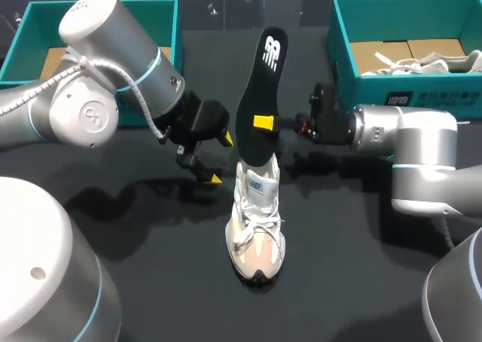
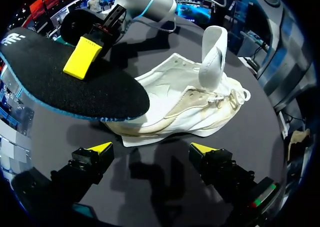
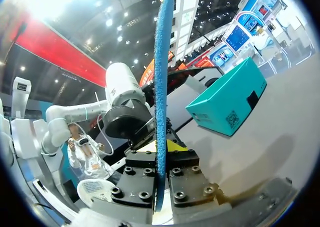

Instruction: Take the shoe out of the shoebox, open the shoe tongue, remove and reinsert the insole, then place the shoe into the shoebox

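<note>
A white and beige sneaker (image 1: 256, 233) (image 2: 185, 104) stands on the black table with its toe toward me and its tongue (image 2: 212, 57) lifted. A black insole (image 1: 260, 93) (image 2: 65, 79) with a blue edge (image 3: 161, 82) stands upright above the shoe, its lower end at the shoe's opening. My right gripper (image 1: 265, 122) (image 3: 161, 159) is shut on the insole's middle; one of its yellow fingertips (image 2: 82, 57) lies flat on the insole. To the left of the shoe, level with its heel, my left gripper (image 1: 220, 159) (image 2: 152, 148) is open and empty.
A teal shoebox (image 1: 343, 48) at the back right holds another white shoe (image 1: 422, 59). A second teal box (image 1: 169, 25) (image 3: 227, 102) sits at the back left behind my left arm. Bare table lies in front of the sneaker.
</note>
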Robot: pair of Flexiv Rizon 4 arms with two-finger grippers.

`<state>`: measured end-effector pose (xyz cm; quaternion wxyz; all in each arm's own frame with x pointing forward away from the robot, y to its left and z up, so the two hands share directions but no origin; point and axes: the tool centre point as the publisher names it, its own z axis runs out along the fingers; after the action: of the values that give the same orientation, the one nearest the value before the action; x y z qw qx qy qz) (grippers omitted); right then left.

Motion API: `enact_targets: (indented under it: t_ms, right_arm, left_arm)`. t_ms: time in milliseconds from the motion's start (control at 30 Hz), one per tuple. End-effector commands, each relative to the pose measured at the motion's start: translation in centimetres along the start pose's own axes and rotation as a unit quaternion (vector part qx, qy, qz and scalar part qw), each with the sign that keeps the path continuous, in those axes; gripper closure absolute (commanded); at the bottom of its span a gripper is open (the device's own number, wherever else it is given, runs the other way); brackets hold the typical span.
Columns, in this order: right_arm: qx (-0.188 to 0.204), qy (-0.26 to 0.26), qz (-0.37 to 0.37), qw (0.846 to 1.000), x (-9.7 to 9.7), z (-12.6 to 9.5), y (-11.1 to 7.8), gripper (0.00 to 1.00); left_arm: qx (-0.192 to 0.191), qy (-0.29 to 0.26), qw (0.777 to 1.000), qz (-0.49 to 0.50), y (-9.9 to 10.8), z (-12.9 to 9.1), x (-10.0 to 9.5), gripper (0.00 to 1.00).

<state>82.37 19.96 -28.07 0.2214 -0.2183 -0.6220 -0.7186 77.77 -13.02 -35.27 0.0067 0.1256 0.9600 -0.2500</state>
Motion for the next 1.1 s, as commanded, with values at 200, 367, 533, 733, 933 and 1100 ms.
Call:
enact_targets:
  t_ms: [200,367,533,733,933,1100]
  right_arm:
    - [-0.007,-0.001,-0.04,0.999,-0.2,-0.4,-0.5,1.0]
    - [0.004,-0.011,-0.052,0.999,-0.2,-0.4,-0.6,1.0]
    - [0.01,-0.008,-0.062,0.998,-0.2,-0.4,-1.1,1.0]
    - [0.016,-0.01,-0.067,0.998,-0.2,-0.4,-1.9,1.0]
    - [0.015,-0.01,-0.071,0.997,-0.1,-0.5,-2.9,1.0]
    - [0.017,-0.011,-0.075,0.997,0.0,-0.6,-3.4,1.0]
  left_arm:
    - [0.0,0.0,1.0,0.001,0.0,0.1,0.0,0.0]
    - [0.0,0.0,1.0,0.001,0.0,0.1,0.0,0.0]
    - [0.0,0.0,1.0,0.001,0.0,0.1,0.0,0.0]
    - [0.0,0.0,1.0,0.001,0.0,0.1,0.0,0.0]
    - [0.0,0.0,1.0,0.001,0.0,0.1,0.0,0.0]
    - [0.0,0.0,1.0,0.001,0.0,0.1,0.0,0.0]
